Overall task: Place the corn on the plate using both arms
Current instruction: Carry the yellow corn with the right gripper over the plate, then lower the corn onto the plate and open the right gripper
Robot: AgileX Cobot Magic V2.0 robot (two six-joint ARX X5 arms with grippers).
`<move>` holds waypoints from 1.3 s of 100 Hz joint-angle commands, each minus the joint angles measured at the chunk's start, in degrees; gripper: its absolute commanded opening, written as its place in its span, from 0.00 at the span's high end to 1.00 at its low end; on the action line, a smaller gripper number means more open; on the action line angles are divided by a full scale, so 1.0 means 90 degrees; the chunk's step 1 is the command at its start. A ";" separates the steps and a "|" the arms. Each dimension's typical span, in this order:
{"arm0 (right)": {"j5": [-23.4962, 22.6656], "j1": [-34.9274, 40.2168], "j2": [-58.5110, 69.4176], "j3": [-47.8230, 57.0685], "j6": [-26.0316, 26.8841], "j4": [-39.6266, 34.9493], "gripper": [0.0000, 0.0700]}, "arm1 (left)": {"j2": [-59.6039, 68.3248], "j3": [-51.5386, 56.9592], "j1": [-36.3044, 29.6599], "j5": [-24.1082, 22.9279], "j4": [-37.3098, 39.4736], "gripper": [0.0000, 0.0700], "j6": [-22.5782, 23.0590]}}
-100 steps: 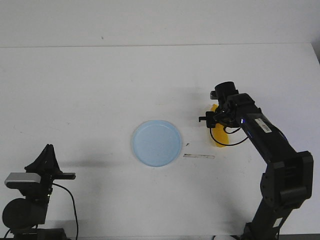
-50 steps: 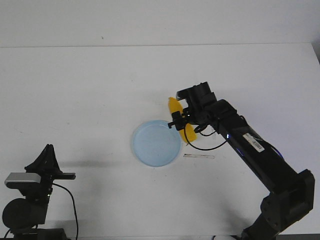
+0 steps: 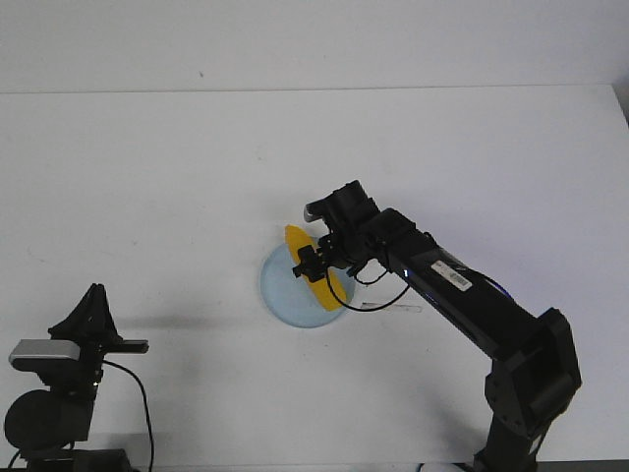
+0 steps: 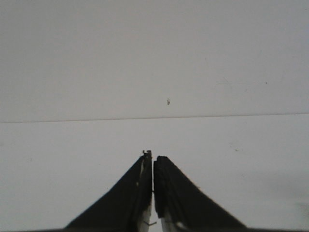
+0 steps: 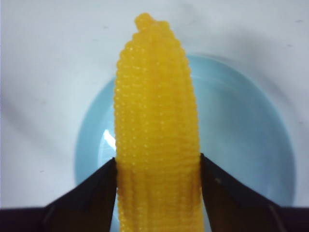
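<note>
My right gripper (image 5: 158, 169) was clamped across the corn (image 3: 314, 267), its long axis slanting over the plate (image 3: 280, 295) directly beneath, while my left gripper (image 4: 153, 166), fingers together, sat well apart.

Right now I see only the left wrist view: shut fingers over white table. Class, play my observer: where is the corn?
Observer: The corn is clamped in the right gripper, one finger on each side of it.
Operator: Is it near the plate?
Observer: Yes. In the right wrist view the plate lies directly beneath the corn, which points across its middle. I cannot tell whether they touch.
</note>
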 commanded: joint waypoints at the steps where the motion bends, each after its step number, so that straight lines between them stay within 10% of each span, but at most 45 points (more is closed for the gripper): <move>1: -0.0007 0.0078 0.0228 0.0092 0.0056 -0.0015 0.63 | -0.0010 0.0044 0.0002 -0.0017 0.0092 1.00 0.0087; 130: -0.0010 0.0151 0.0410 0.0323 -0.0163 -0.0262 0.36 | -0.0010 0.0044 0.0000 -0.0017 0.0095 1.00 0.0087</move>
